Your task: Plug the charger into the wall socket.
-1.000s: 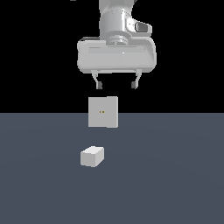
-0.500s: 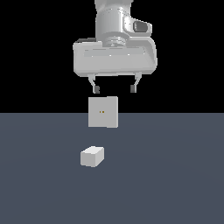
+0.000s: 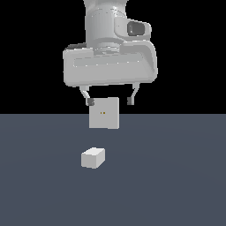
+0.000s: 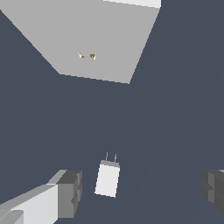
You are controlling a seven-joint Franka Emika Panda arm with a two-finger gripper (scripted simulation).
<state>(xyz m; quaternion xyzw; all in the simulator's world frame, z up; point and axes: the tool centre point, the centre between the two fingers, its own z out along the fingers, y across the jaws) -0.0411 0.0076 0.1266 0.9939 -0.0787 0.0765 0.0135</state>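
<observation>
The charger (image 3: 93, 157) is a small white block lying on the dark floor, and in the wrist view the charger (image 4: 107, 179) shows two thin prongs pointing toward the plate. Behind it stands the wall socket (image 3: 104, 113), a flat upright white square with two small orange-yellow dots; the wall socket (image 4: 92, 39) also fills the far part of the wrist view. My gripper (image 3: 111, 102) hangs open well above the charger, its fingertips (image 3: 90, 102) level with the socket's upper part. Nothing is between the fingers (image 4: 70, 192).
The dark grey floor (image 3: 176, 176) stretches all around the charger and socket. Black background lies behind the arm.
The gripper has come lower and closer to the camera, looking larger now. Charger and socket have stayed where they were.
</observation>
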